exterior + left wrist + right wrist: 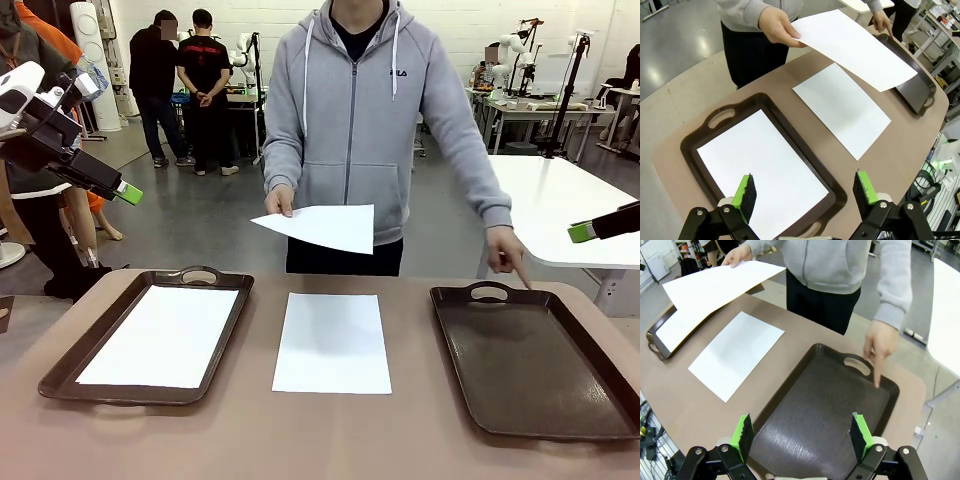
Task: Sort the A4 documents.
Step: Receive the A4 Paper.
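Note:
One A4 sheet lies flat on the table's middle, also in the wrist views. Another sheet rests inside the left dark brown tray. The person holds a third sheet in the air above the far table edge, and the other hand points a finger at the bare right tray. My left gripper hovers open above the left tray. My right gripper hovers open above the right tray.
The left arm hangs high at the left edge, and a green fingertip of the right arm shows at the right edge. A white table stands behind right. Other people stand far back.

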Controlling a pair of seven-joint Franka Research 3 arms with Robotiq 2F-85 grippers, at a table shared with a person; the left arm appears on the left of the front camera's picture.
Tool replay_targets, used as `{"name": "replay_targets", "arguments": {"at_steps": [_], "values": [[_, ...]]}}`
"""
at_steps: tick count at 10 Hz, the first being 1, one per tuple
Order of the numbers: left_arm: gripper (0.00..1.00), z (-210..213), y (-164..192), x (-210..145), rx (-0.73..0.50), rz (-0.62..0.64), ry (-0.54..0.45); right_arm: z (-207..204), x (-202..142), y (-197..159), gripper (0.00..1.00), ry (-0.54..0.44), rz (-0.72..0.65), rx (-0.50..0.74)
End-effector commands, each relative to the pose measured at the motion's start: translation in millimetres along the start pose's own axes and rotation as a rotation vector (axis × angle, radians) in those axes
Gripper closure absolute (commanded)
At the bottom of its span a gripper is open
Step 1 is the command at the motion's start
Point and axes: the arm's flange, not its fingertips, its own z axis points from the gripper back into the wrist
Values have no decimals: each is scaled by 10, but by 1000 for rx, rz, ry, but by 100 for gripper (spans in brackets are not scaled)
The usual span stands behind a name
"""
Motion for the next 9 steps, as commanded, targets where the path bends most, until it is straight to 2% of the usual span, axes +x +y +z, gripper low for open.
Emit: {"name": "replay_targets", "arguments": {"at_steps": [1, 9], "values": [[0, 12, 18, -12, -7, -18, -2, -20, -4, -2, 0, -1, -1, 8], [0, 12, 18, -12, -7, -18, -2, -20, -4, -2, 0, -1, -1, 8]]}}
